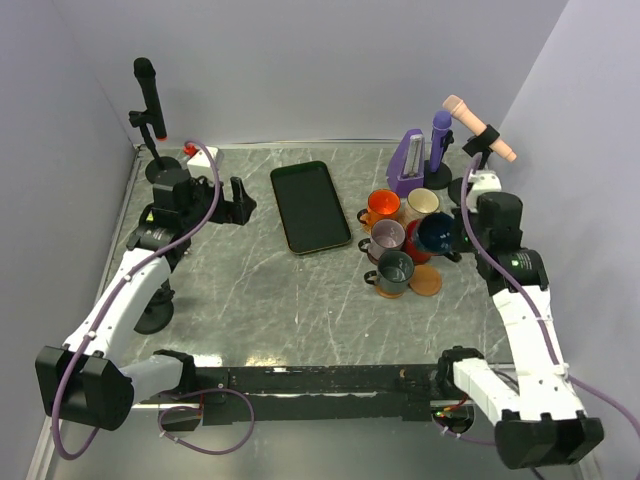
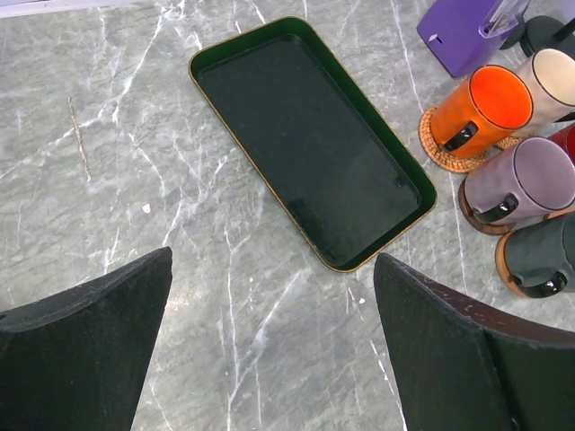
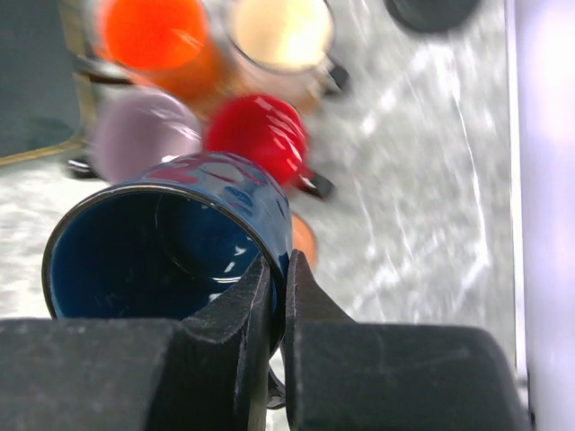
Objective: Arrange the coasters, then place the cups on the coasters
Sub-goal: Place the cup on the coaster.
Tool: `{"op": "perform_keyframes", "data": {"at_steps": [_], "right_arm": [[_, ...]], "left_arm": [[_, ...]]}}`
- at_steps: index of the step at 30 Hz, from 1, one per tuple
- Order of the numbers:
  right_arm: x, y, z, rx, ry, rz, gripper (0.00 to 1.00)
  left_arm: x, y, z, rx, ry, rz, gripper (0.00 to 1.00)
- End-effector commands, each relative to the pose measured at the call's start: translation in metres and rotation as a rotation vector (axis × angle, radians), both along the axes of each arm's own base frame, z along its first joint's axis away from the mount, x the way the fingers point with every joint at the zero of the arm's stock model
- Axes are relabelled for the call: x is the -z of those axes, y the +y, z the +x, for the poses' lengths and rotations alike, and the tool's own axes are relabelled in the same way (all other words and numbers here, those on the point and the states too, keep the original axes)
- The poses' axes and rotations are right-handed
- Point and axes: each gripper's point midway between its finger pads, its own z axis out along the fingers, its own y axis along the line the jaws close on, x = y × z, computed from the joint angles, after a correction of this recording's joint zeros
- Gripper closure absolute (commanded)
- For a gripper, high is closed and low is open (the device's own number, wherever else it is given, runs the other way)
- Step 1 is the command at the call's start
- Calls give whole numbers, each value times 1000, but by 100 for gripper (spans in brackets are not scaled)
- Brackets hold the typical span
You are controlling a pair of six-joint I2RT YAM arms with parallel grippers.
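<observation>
**Navy cup held over the cluster, last coaster bare**
Right hand (image 3: 278, 269) is clamped on the navy cup (image 3: 162, 260) rim. Centre the cup over the bare coaster (image 1: 426, 282) beside the dark green cup (image 1: 394, 270), lower until seated, then release. Left hand (image 2: 271, 269) stands spread apart.

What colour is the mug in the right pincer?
Navy blue mug, glossy; clearest in the right wrist view.

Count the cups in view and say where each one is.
6: orange and cream at the back, mauve and red in the middle, dark green nearest, navy pinched in the right fingers.
</observation>
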Motion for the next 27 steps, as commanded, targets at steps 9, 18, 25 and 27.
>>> {"op": "perform_keyframes", "data": {"at_steps": [9, 18, 25, 27], "right_arm": [[32, -52, 4, 115, 53, -51, 100], [80, -54, 9, 122, 213, 12, 100], [98, -52, 14, 67, 273, 17, 100], [104, -50, 16, 38, 284, 22, 100]], "left_arm": [[-24, -8, -6, 71, -81, -8, 3], [-24, -7, -6, 70, -87, -2, 3], [-18, -9, -4, 73, -69, 2, 3], [-18, -9, -4, 74, -68, 3, 3]]}}
